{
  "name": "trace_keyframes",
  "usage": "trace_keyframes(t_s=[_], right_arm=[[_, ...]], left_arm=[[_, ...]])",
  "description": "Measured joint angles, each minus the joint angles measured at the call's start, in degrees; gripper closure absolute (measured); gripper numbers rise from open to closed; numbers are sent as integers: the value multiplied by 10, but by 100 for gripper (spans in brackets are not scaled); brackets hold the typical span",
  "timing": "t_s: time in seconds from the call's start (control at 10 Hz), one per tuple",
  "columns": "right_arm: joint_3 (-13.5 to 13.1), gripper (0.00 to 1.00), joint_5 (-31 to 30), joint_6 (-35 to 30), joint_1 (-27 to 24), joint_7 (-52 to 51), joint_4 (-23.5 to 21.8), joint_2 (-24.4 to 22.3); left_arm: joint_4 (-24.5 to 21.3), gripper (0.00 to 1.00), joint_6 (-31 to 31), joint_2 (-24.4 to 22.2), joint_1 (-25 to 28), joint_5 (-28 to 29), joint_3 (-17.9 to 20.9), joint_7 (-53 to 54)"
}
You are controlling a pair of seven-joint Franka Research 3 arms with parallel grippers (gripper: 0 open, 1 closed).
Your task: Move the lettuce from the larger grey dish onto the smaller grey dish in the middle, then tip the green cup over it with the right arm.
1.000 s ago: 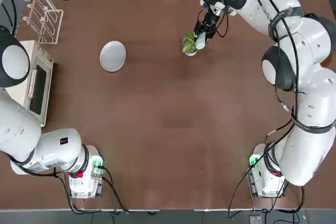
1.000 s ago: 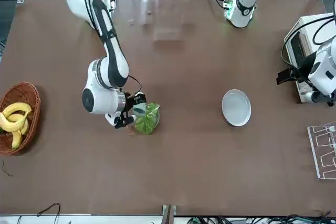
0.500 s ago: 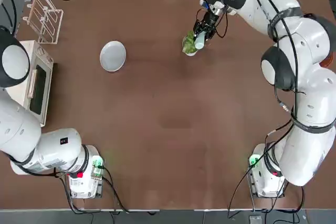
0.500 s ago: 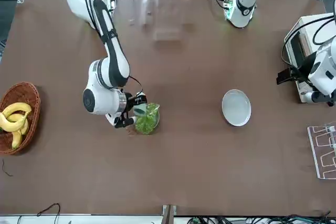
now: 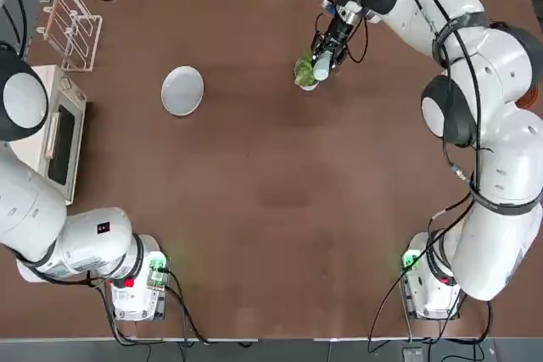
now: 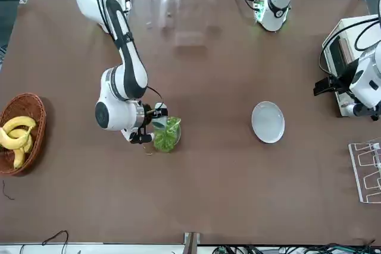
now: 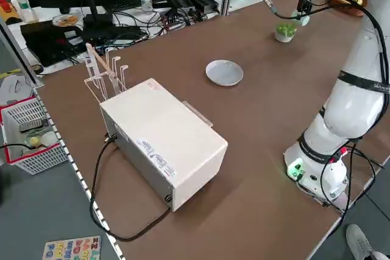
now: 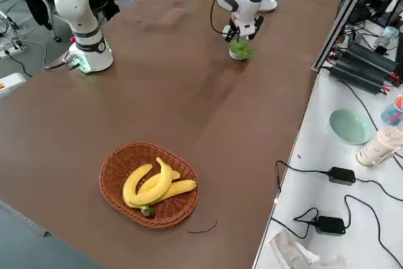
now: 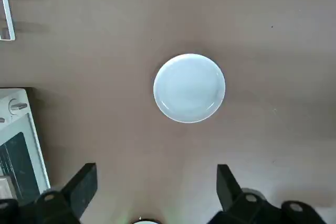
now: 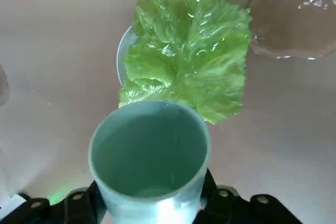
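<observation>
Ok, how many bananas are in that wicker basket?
I count 4 bananas in the basket: one curving upright on top, the others partly beneath it and reaching toward the rim. Another could be hidden underneath.

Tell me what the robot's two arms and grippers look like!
Both arms are white and rounded, with dark grey joint bands and black cables running along them. Each ends in a black gripper, left and right, with two fingers.
</observation>
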Motion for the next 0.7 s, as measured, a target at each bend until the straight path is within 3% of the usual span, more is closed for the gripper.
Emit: trace_keyframes(t_s=[0.7], right_arm=[[2, 32, 0, -5, 0, 46, 9, 2]], left_arm=[[0, 0, 0, 0, 0, 0, 0, 0]])
